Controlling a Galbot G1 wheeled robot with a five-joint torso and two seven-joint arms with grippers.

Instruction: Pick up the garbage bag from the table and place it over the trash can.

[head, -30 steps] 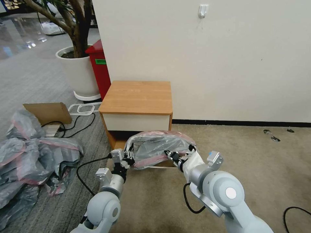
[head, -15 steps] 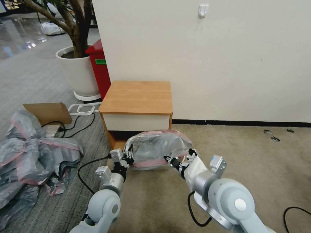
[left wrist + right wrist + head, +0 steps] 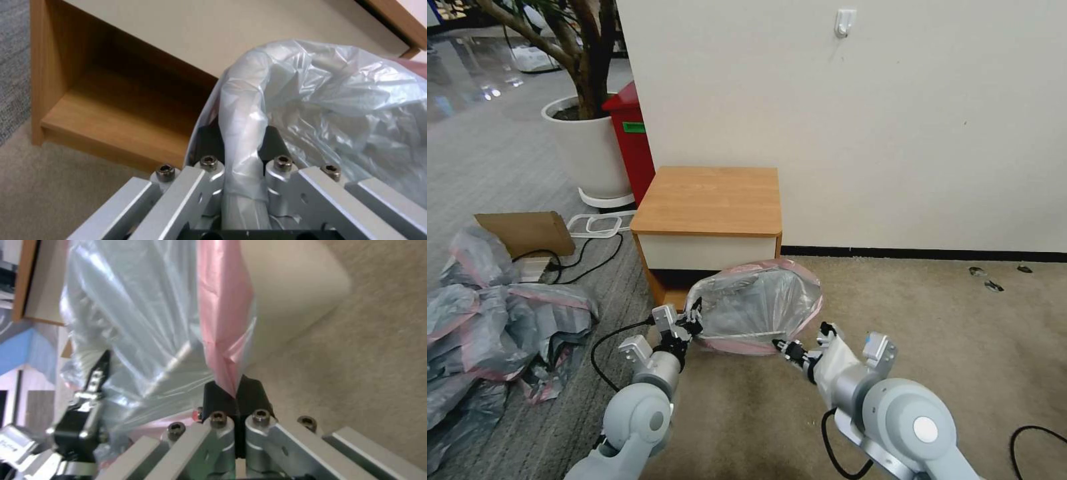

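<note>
The garbage bag [image 3: 754, 303], translucent grey with a pink rim, is stretched open between my two grippers just in front of the table [image 3: 710, 200]. My left gripper [image 3: 694, 320] is shut on its left edge, and the left wrist view shows a fold of bag [image 3: 338, 100] clamped in the gripper [image 3: 240, 146]. On the near right rim, my right gripper [image 3: 780, 345] is shut. Its fingers [image 3: 232, 395] pinch the pink band [image 3: 222, 306]. The cream trash can [image 3: 289, 293] stands under the bag on the carpet and is mostly covered in the head view.
A heap of grey-and-pink bags [image 3: 494, 333] lies on the floor to the left, with cardboard [image 3: 527, 230] and black cables [image 3: 607, 340] nearby. A red bin [image 3: 630, 140] and a white plant pot [image 3: 587, 150] stand behind the table. A wall [image 3: 860, 133] closes the back.
My right gripper has drawn the pink rim back toward me and lower. The bag's mouth has spread wider. The left gripper has barely shifted.
</note>
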